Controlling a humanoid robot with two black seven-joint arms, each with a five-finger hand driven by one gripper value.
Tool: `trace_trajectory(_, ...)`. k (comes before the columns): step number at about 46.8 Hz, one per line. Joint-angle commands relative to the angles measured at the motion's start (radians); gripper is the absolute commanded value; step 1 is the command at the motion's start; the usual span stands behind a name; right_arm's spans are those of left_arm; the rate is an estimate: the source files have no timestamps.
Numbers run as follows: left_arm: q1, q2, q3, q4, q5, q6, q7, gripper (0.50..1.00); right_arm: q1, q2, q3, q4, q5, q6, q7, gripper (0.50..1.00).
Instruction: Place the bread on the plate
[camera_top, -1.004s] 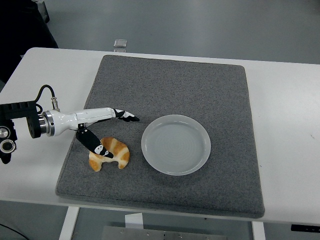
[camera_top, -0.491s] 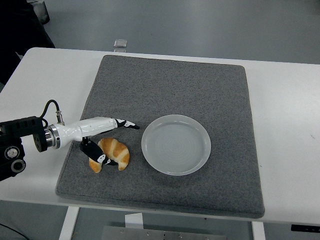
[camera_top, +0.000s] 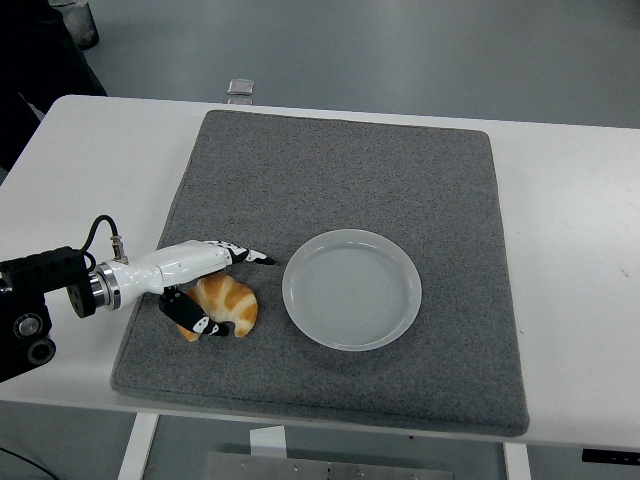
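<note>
A golden-brown croissant (camera_top: 228, 304) lies on the grey mat, left of the white round plate (camera_top: 351, 289). My left hand (camera_top: 222, 288) comes in from the left edge and sits over the croissant: its fingers (camera_top: 245, 255) stretch along the far side and the thumb (camera_top: 196, 320) curls under the near left side. The hand is open around the bread, which still rests on the mat. The plate holds nothing. The right hand is out of view.
The grey mat (camera_top: 340, 180) covers most of the white table (camera_top: 570, 210). A small clear object (camera_top: 240, 88) sits at the table's far edge. The left arm's black base (camera_top: 30, 310) is near the table's front left.
The left hand has lowered. Its fingers and thumb are still spread around the croissant, which has shifted slightly.
</note>
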Motion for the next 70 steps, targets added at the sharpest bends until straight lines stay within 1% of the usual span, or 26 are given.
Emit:
trace_trajectory(1,0.000,0.000,-0.001,0.002,0.000,0.000,0.000,0.941,0.000,0.000,0.000,0.000,0.000,0.000,0.000,0.952)
trace_trajectory(3,0.000,0.000,-0.001,0.004,0.000,0.000,0.000,0.932,0.000,0.000,0.000,0.000,0.000,0.000,0.000,0.952)
trace_trajectory(5,0.000,0.000,-0.001,0.004,0.000,0.000,-0.001,0.898,0.000,0.000,0.000,0.000,0.000,0.000,0.000,0.952)
trace_trajectory(7,-0.002,-0.001,-0.001,0.004,0.000,0.000,-0.001,0.883,0.000,0.000,0.000,0.000,0.000,0.000,0.000,0.952)
trace_trajectory(11,-0.002,-0.001,-0.001,0.005,0.000,0.000,-0.006,0.821,0.000,0.000,0.000,0.000,0.000,0.000,0.000,0.952)
trace_trajectory(15,-0.002,0.000,0.000,0.007,0.000,0.000,-0.017,0.786,0.000,0.000,0.000,0.000,0.000,0.000,0.000,0.952)
trace_trajectory(18,-0.002,0.000,0.000,0.007,0.000,0.000,-0.020,0.776,0.000,0.000,0.000,0.000,0.000,0.000,0.000,0.952)
trace_trajectory(19,-0.002,0.000,0.000,0.007,0.000,0.000,-0.020,0.767,0.000,0.000,0.000,0.000,0.000,0.000,0.000,0.952)
trace_trajectory(21,-0.002,0.000,0.000,0.007,0.000,0.000,-0.020,0.733,0.000,0.000,0.000,0.000,0.000,0.000,0.000,0.952)
trace_trajectory(24,-0.006,0.000,0.000,0.007,0.000,0.000,-0.021,0.716,0.000,0.000,0.000,-0.001,0.000,0.000,0.000,0.952)
trace_trajectory(31,-0.009,0.000,0.000,0.005,0.000,-0.001,-0.021,0.718,0.000,0.000,0.000,0.000,0.000,0.000,0.000,0.952)
trace_trajectory(40,-0.011,0.003,0.000,0.005,0.000,-0.003,-0.021,0.739,0.000,0.000,0.000,0.000,0.000,0.000,0.000,0.952)
trace_trajectory(43,-0.011,0.005,0.000,0.005,0.000,-0.005,-0.021,0.765,0.000,0.000,0.001,0.000,0.000,0.000,0.000,0.952)
trace_trajectory(47,-0.012,0.006,0.000,0.005,0.002,-0.003,-0.021,0.765,0.000,0.000,0.000,0.000,0.000,0.000,0.000,0.952)
trace_trajectory(49,-0.014,0.008,0.000,0.007,0.002,-0.005,-0.021,0.754,0.000,0.000,0.000,0.000,0.000,0.000,0.000,0.952)
trace_trajectory(51,-0.015,0.008,0.000,0.007,0.002,-0.005,-0.021,0.735,0.000,0.000,0.000,0.000,0.000,0.000,0.000,0.952)
trace_trajectory(52,-0.015,0.008,0.000,0.007,0.003,-0.005,-0.021,0.712,0.000,0.000,0.000,0.000,0.000,0.000,0.000,0.954)
trace_trajectory(53,-0.017,0.008,0.000,0.007,0.006,-0.005,-0.021,0.682,0.000,0.000,0.000,0.000,0.000,0.000,0.000,0.952)
trace_trajectory(56,-0.017,0.009,0.002,0.008,0.043,-0.005,-0.027,0.560,0.000,0.000,0.000,0.000,0.000,0.000,0.000,0.952)
trace_trajectory(58,-0.018,0.009,0.002,0.016,0.084,-0.005,-0.035,0.508,0.000,0.000,0.000,0.000,0.000,0.000,0.000,0.952)
trace_trajectory(59,-0.017,0.009,0.000,0.020,0.107,-0.005,-0.040,0.500,0.000,0.000,0.001,0.000,0.000,0.000,0.000,0.954)
trace_trajectory(64,-0.018,0.008,0.000,0.036,0.213,-0.003,-0.052,0.500,0.000,0.000,0.000,-0.001,0.000,0.000,0.000,0.952)
trace_trajectory(70,-0.034,0.006,-0.001,0.037,0.226,-0.003,-0.052,0.500,0.000,0.000,0.000,0.000,0.000,0.000,0.000,0.952)
